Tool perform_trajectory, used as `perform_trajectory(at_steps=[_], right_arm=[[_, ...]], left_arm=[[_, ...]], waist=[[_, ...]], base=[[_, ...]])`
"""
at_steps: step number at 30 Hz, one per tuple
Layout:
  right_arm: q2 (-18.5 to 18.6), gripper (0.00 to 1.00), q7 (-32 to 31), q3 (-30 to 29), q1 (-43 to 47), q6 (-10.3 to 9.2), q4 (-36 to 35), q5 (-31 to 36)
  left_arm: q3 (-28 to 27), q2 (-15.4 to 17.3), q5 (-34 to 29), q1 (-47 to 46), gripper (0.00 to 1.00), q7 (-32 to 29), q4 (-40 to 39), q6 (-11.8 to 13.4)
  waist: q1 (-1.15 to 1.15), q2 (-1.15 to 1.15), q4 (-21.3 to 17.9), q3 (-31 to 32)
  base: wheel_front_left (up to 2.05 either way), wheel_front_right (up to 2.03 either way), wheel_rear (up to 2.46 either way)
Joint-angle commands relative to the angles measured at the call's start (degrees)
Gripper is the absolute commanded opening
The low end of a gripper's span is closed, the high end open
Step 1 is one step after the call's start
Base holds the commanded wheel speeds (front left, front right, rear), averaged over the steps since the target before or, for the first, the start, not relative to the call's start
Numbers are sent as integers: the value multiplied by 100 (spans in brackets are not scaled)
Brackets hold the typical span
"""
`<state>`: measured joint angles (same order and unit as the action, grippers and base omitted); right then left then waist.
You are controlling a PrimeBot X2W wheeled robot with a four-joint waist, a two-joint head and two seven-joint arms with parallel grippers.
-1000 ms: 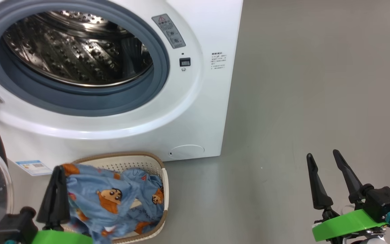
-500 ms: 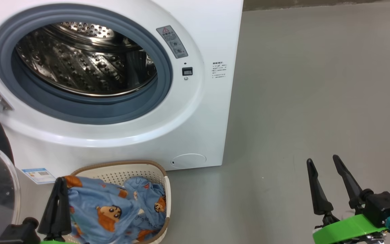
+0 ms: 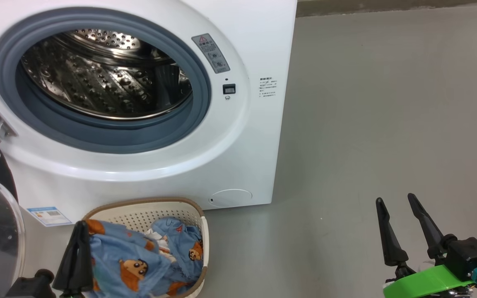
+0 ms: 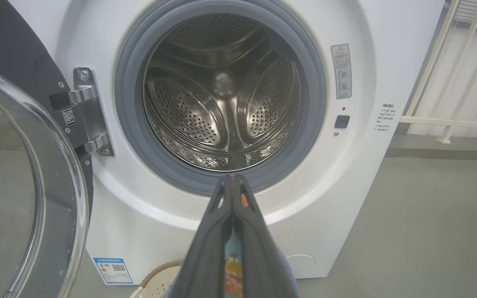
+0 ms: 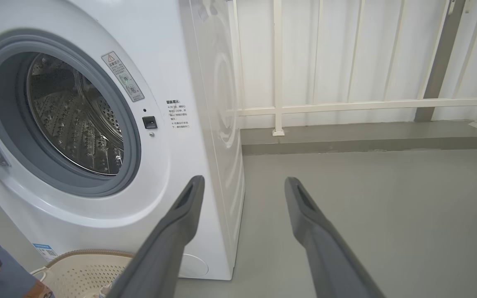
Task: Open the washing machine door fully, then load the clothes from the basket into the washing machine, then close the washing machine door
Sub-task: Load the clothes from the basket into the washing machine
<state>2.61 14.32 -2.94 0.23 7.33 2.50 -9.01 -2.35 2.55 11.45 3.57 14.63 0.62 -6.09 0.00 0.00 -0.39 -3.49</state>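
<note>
Handle clothes (image 3: 131, 260) as light, limp, non-fragile. Pinched at bunched edge between closed left gripper (image 3: 82, 227) jaws. Right gripper (image 3: 395, 199) jaws wide, empty.

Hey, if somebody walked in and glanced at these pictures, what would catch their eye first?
The big white washing machine dominates the upper left of the head view, its shiny steel drum gaping open. Below it, bright blue cartoon-print clothes bulge from the basket, pinched at their left edge by the shut left pincer. The right pincer hangs open at the lower right, over the grey floor.
</note>
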Motion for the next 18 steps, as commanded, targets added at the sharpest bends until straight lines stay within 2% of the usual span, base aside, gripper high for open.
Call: perform_trajectory(at_steps=[1,9,18], right_arm=[[27,100,68,113,-55,16,-140,-4],[27,100,68,125,-105,16,-120,-107],[27,100,68,231,-304,16,-125,-132]], left_arm=[[-165,34,34,-142,0,37,-155,50],[-152,33,153,-459,0,37,-40,75],[-193,55,101,-1387,0,37,304,-28]], waist=[[0,0,-12,-20],[0,0,-53,-241],[0,0,-236,-691]], base=[[0,0,0],[0,0,0],[0,0,0]])
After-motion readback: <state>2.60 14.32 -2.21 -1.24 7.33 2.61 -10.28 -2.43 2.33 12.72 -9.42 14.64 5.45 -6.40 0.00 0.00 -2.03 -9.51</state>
